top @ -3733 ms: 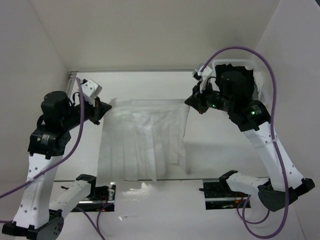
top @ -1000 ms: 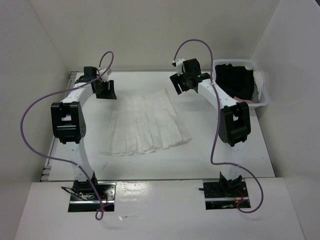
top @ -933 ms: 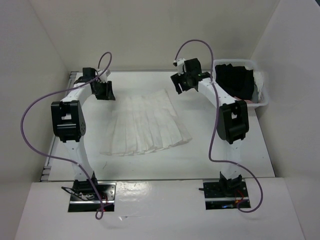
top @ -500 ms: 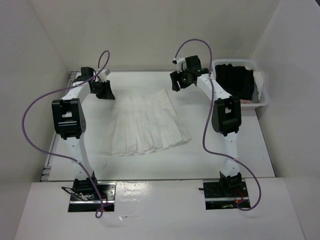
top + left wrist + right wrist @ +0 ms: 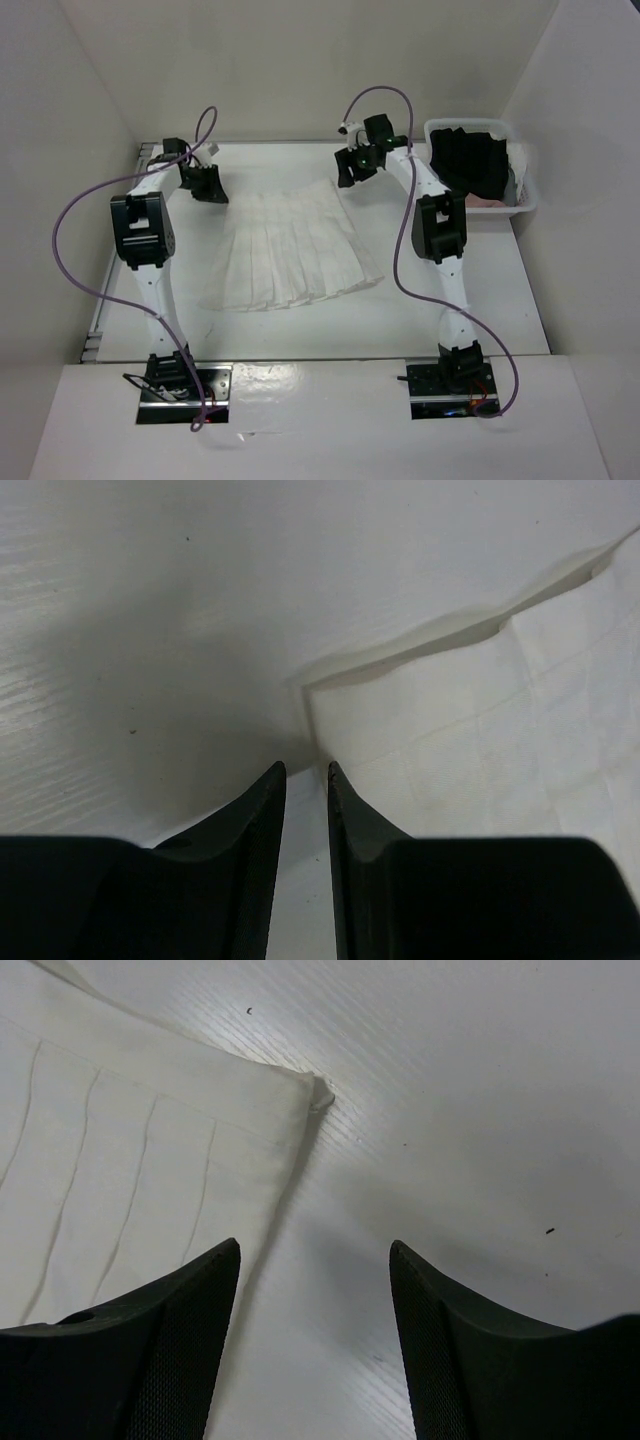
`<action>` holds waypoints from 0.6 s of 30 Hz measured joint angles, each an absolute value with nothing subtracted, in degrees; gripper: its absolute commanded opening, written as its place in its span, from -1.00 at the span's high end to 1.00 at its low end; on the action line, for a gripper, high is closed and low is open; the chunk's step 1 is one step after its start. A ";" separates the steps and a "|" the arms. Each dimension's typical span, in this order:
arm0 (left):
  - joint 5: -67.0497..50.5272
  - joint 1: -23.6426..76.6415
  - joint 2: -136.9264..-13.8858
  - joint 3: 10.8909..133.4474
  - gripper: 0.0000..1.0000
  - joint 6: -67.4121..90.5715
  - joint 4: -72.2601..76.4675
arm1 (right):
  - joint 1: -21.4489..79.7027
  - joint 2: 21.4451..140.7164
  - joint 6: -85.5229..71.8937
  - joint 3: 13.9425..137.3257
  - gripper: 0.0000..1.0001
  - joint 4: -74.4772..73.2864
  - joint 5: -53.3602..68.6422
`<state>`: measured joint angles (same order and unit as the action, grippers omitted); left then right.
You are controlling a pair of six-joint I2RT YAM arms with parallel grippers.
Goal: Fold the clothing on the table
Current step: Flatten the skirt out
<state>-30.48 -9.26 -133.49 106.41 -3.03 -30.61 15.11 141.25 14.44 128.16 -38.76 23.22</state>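
From above, the white, thin, pleated, skirt-like garment point(image 5: 290, 250) lies flat near the middle of the large white surface point(image 5: 470, 300). Its narrow end is far from the arm bases and its wide hem is near them. No part of it is lifted, and no fold line crosses it that I can make out. The left claw point(image 5: 207, 185) sits low at the far left corner and the right claw point(image 5: 352, 168) at the far right corner, so the 2 arms bracket the narrow end.

In the left wrist view, the left claw point(image 5: 303, 770) is narrow, with only a slim gap between its fingers. The garment point(image 5: 480, 750) has its corner edge running straight into that gap. I cannot tell whether the cloth is actually pinched.

In the right wrist view, the right claw point(image 5: 313, 1250) stands wide and holds nothing. The garment point(image 5: 120, 1160) has its corner just ahead of the gap, with 1 finger over the cloth and the other over bare surface point(image 5: 480, 1110).

My judgement is that this is the start of a fold. The corners are reached, but the right grip is not made and the left is uncertain. Raising the far edge, carrying it toward the hem and any further folds are all left to do.
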 measured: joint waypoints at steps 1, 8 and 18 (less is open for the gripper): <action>-30.57 -9.28 -133.97 107.09 0.39 -3.01 -30.96 | 15.11 141.78 14.46 128.97 -0.32 -39.11 23.35; -30.33 -9.34 -135.55 110.02 0.39 -3.11 -31.55 | 15.11 149.69 14.66 144.81 -0.30 -45.32 24.64; -32.05 -9.37 -137.25 112.95 0.29 -4.32 -33.65 | 16.69 161.66 15.35 164.75 -0.30 -55.35 25.21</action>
<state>-32.05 -9.37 -137.25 112.95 -4.32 -33.65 16.69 161.66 15.35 164.75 -55.35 25.21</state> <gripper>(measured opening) 0.321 0.653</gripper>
